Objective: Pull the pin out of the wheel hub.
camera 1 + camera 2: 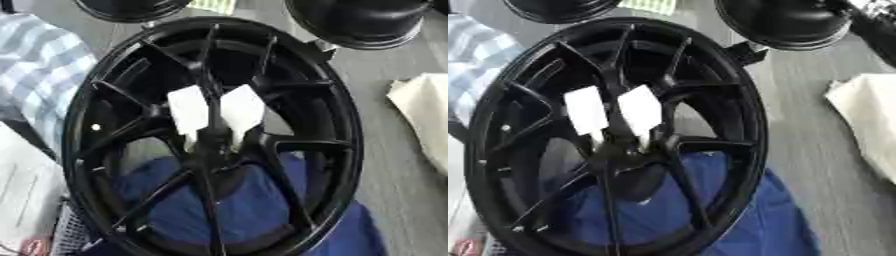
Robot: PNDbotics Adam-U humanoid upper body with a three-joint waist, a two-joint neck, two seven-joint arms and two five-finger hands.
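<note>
Centrally placed: one black wheel hub point(210, 140), multi-spoke, filling most of both views, its rim tilted towards the camera.

- Pin: not made out as such. Two white wedge-shaped pieces point(215, 113) sit side by side on the spokes just above the hub centre point(208, 150), one either side of a spoke; whether these are the pin, or tags on it, cannot be told.
- Hands: none in either view, so neither hand's fingers can be reported as apart, together or clamped on anything.
- Step in hand (a judgement): the pull has not begun; the reach comes first. The next move calls for bringing a hand down to the hub centre, finding the pin among the spokes, and closing on it before drawing it straight out.
- Beneath the hub: one blue cloth point(254, 200), seen through the spokes.
- Far edge: two further black round objects point(789, 22) (probably other wheels, only partly shown).
- Right: one pale cream cloth point(424, 117) on the grey floor point(385, 165).
- Left: one blue-and-white checked fabric point(39, 65).
</note>
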